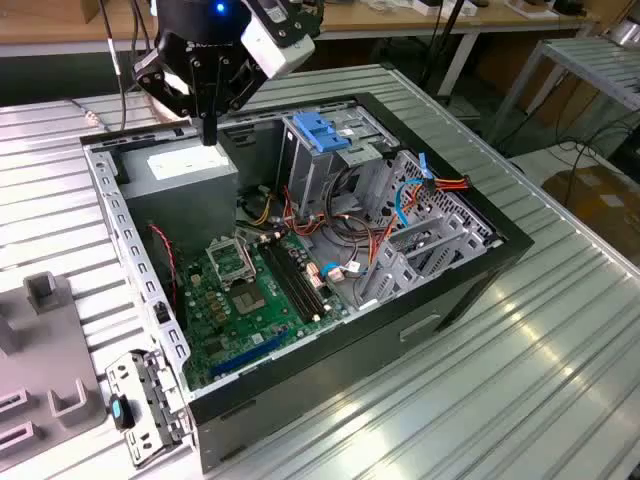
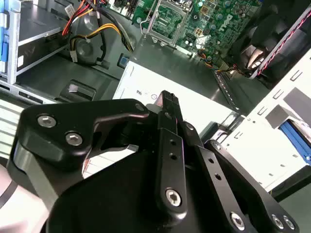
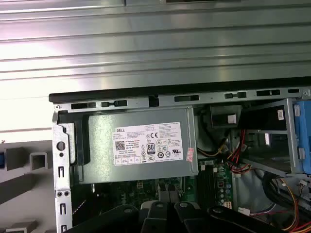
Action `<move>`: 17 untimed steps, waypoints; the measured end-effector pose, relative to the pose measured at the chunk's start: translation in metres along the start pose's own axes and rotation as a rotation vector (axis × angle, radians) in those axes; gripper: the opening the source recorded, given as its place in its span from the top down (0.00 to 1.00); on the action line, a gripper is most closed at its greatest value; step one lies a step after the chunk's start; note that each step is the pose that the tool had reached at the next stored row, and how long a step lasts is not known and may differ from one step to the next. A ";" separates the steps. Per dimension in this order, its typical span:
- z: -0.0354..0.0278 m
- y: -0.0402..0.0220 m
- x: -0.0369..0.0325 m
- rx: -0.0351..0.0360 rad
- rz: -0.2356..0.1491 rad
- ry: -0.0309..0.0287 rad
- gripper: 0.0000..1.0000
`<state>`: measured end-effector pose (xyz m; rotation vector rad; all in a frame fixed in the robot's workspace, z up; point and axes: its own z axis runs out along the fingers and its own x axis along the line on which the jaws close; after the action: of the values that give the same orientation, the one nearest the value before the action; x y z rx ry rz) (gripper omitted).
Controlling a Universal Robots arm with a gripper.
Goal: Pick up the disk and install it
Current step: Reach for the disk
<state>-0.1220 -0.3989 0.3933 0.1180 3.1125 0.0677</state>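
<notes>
Here, end effector [image 1: 208,130] over open computer case [image 1: 133,255], ribbed metal table [image 1: 560,350], workbenches [image 1: 400,16] behind.

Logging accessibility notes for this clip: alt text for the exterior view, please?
A robot arm's gripper hangs over the grey power-supply box in an open computer case lying on a ribbed metal table. Inside are a green motherboard, coloured cables and a blue-topped drive cage.

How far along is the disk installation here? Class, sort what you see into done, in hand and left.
Done: the computer case lies open, its inside exposed. In hand: nothing. The hand is shut and empty and hangs above the grey power supply. The drive cage with the blue top stands to the exterior view's right of it. Left: picking up the disk and installing it, since the hand carries none.
</notes>
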 end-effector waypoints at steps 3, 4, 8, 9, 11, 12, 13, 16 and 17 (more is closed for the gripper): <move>0.0000 0.0000 0.0007 0.0001 0.000 0.0000 0.89; 0.0000 -0.0001 0.0010 0.0000 0.000 0.0000 0.89; 0.0000 -0.0003 0.0031 0.0000 0.000 0.0000 0.89; 0.0000 -0.0003 0.0035 0.0000 0.000 0.0000 0.89; 0.0000 -0.0003 0.0045 0.0000 0.000 0.0000 0.89; 0.0000 -0.0004 0.0048 0.0000 0.000 0.0000 0.89; 0.0000 -0.0004 0.0051 0.0000 0.000 0.0000 0.89; 0.0001 -0.0005 0.0064 0.0000 0.000 0.0000 0.89; 0.0001 -0.0005 0.0069 0.0000 0.000 0.0000 0.89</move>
<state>-0.1289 -0.3989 0.3930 0.1180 3.1125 0.0677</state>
